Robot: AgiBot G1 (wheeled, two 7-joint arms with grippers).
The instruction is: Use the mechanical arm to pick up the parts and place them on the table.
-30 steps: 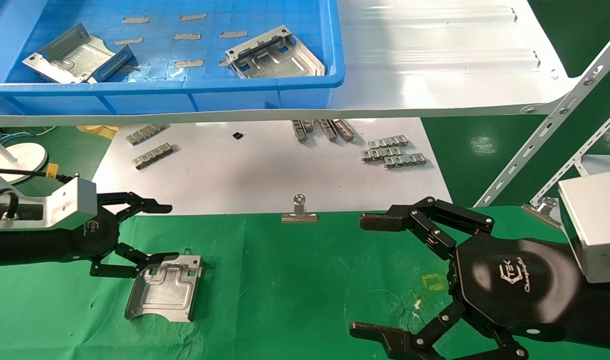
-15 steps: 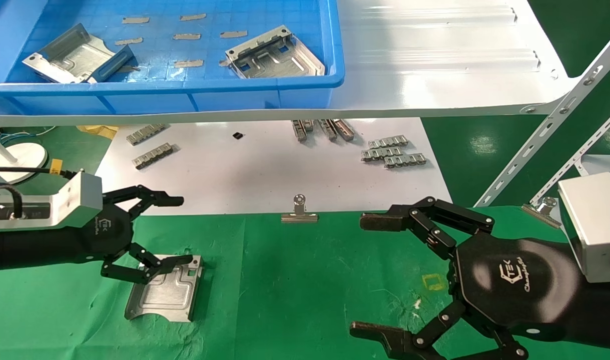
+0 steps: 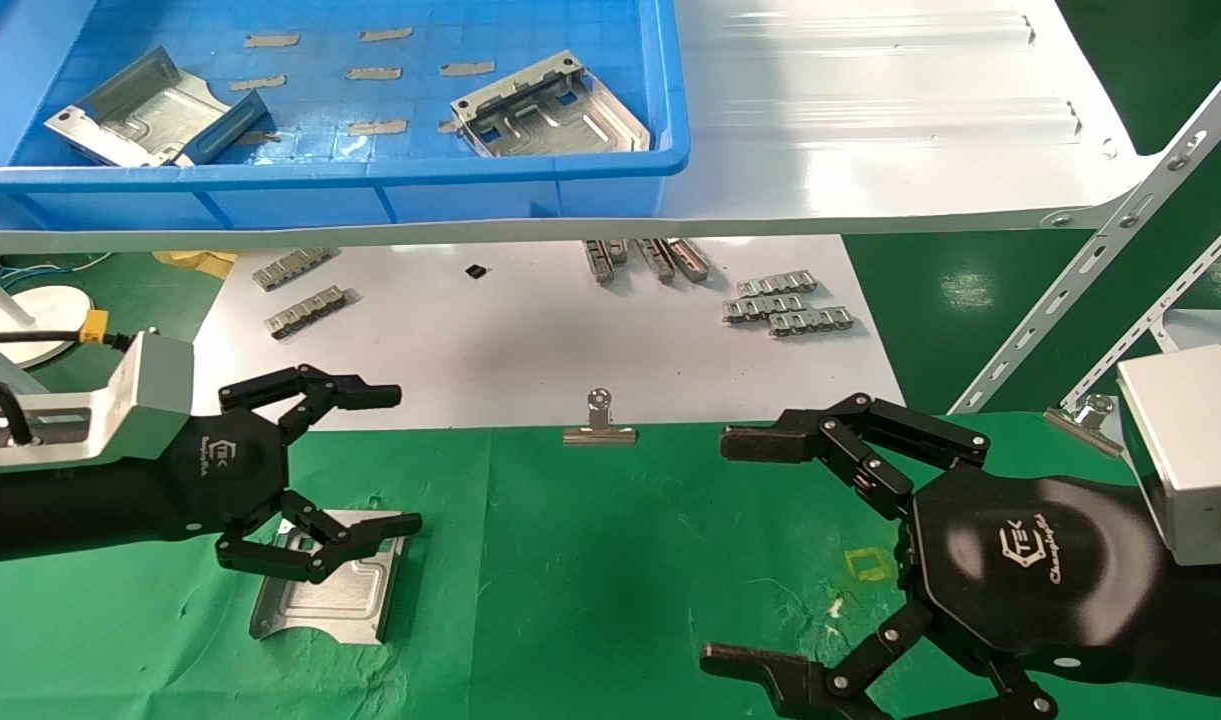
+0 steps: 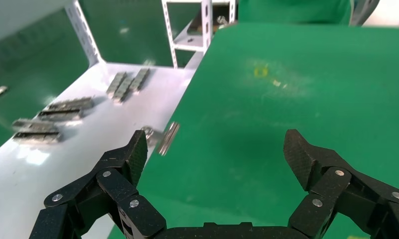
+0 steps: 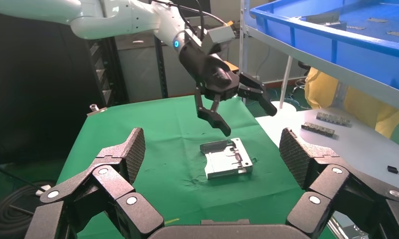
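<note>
One part [image 3: 325, 590] on table [image 3: 590, 560] left; two parts [image 3: 350, 110] in bin [image 3: 420, 190] behind.

Left gripper [image 3: 355, 460] spread wide over green table [image 3: 610, 560], empty. Under its near fingers [image 3: 320, 540], one silver part [image 3: 325, 595] flat on the cloth, partly covered by them. Beyond the far finger, white board [image 3: 510, 340] with small link strips [image 3: 305, 310]. Right gripper [image 3: 740, 550] also spread wide, empty, well apart from the part. Binder clip [image 3: 599, 425] between both grippers. Above, blue bin [image 3: 370, 190] with two more parts [image 3: 550, 108].
</note>
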